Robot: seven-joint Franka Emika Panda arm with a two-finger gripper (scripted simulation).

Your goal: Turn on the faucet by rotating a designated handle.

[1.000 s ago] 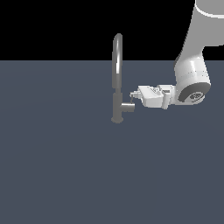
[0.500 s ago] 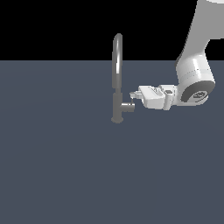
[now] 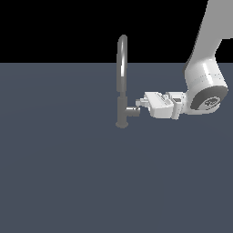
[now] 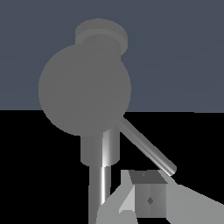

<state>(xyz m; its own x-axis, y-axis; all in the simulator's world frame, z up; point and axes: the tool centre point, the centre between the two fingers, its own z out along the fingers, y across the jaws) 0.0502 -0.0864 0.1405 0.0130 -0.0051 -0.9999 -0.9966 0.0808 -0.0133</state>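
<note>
The handle is a short grey stub jutting from the faucet's lower body toward the exterior view's right, low on the tap and just above its small round base. In the wrist view the stub's round end face fills much of the picture, and a thin lever pin runs off it at a slant. The faucet stands upright on the dark grey floor, a little right of the middle of the exterior view, its arched spout rising against the black background.

The gripper lies level, pointing at the handle from the exterior view's right, its tips right at the stub's end and a touch above it. In the wrist view one finger sits just beside the free end of the pin. Whether the jaws are parted or closed, I cannot tell. Behind the claw the white arm bends at the wrist and climbs out of the upper right of the exterior view.
</note>
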